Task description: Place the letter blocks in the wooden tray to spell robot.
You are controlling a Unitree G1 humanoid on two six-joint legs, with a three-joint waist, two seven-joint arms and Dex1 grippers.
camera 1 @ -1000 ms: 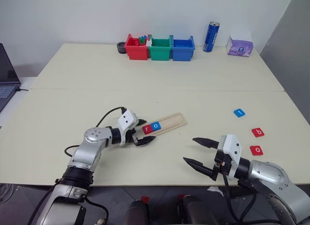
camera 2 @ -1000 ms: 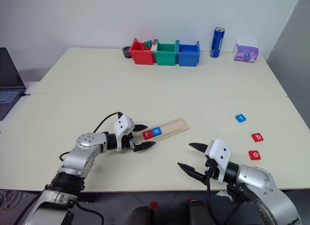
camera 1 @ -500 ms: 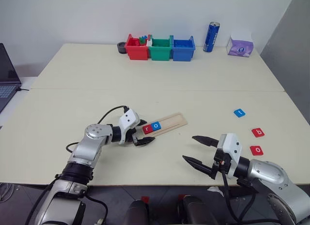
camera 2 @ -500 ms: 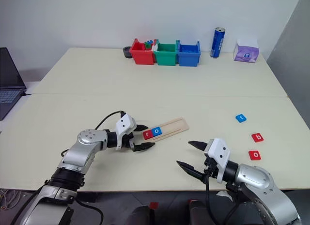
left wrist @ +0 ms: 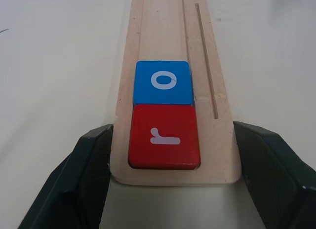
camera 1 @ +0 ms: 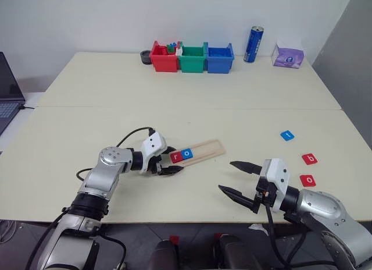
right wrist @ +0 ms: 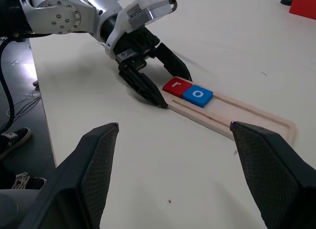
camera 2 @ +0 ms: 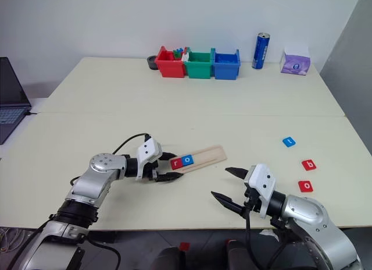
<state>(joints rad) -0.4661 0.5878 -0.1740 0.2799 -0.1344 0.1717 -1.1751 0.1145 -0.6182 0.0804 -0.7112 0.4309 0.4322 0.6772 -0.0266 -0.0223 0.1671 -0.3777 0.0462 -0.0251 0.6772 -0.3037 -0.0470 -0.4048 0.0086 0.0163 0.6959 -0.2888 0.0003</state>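
At the right edge of the frame lies the red b block (camera 1: 309,159), nearer the wide-open right gripper (camera 1: 237,180); the left gripper (camera 1: 168,161) clamps the wooden tray (camera 1: 204,148).

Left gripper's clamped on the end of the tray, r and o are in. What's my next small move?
Probably send the open right gripper toward the red b block. The wooden tray holds only r and o, b comes next, and the left gripper is shut on the tray's end, steadying it.
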